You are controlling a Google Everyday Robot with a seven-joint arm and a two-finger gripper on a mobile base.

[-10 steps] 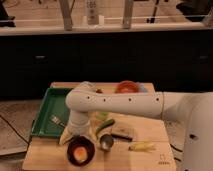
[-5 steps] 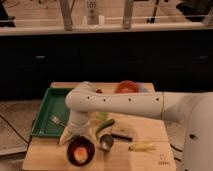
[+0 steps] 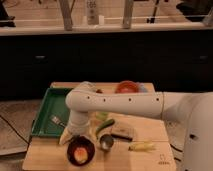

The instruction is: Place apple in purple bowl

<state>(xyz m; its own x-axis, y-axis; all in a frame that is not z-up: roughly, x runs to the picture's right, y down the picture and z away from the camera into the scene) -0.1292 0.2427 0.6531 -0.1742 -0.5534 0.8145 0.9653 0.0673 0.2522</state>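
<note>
The purple bowl (image 3: 80,149) stands near the front left of the wooden table. The apple (image 3: 79,156), yellow-orange with a reddish blush, lies inside it. My gripper (image 3: 80,136) hangs just above the bowl's far rim, at the end of the white arm that reaches in from the right and bends down. Its pale fingers (image 3: 65,138) are spread open to either side of the bowl with nothing between them. The apple is free of the fingers.
A green tray (image 3: 46,112) holding a fork (image 3: 57,120) sits to the left. An orange-red bowl (image 3: 127,87) is at the back. A green vegetable (image 3: 105,126), a metal scoop (image 3: 106,142), a dark item (image 3: 122,134) and a pale yellow banana-like piece (image 3: 141,146) lie right of the bowl.
</note>
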